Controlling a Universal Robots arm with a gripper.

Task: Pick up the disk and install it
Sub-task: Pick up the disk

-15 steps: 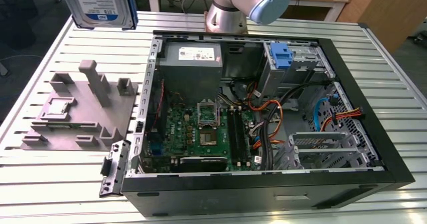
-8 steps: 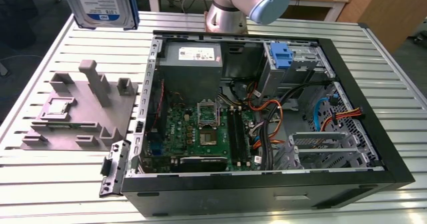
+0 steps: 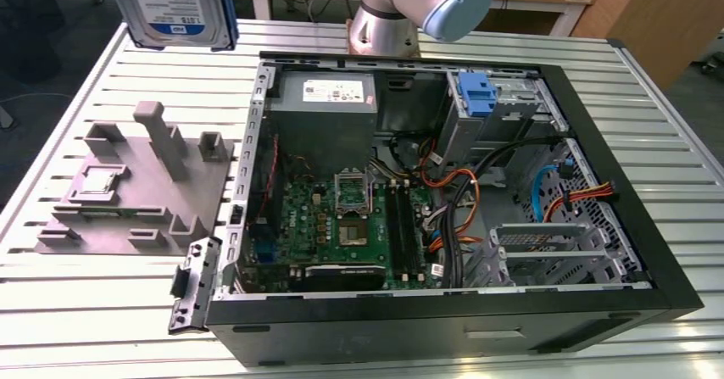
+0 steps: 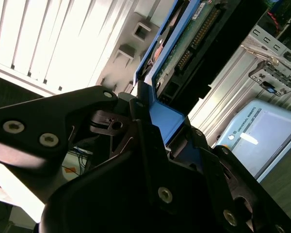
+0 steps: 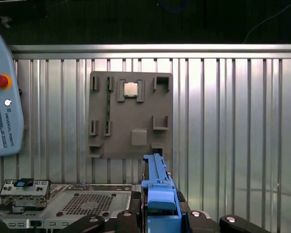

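Observation:
The disk (image 3: 175,6), a silver hard drive with a white-and-blue label and blue side rails, hangs in the air at the exterior view's far left, above the slatted table and well apart from the open computer case (image 3: 453,315). In the second wrist view my gripper (image 4: 150,116) is shut on the disk (image 4: 184,48), whose green circuit board and blue rail show beyond the black fingers (image 4: 99,104). The first wrist view shows the disk's blue rail (image 5: 157,184) edge-on, rising from the gripper (image 5: 157,216).
A grey fixture plate (image 3: 136,184) with upright posts lies on the table (image 3: 102,311) to the left of the case. Inside the case are a power supply (image 3: 328,91), a motherboard (image 3: 339,218), cables and a blue bracket (image 3: 481,99). The arm's base (image 3: 391,14) stands behind the case.

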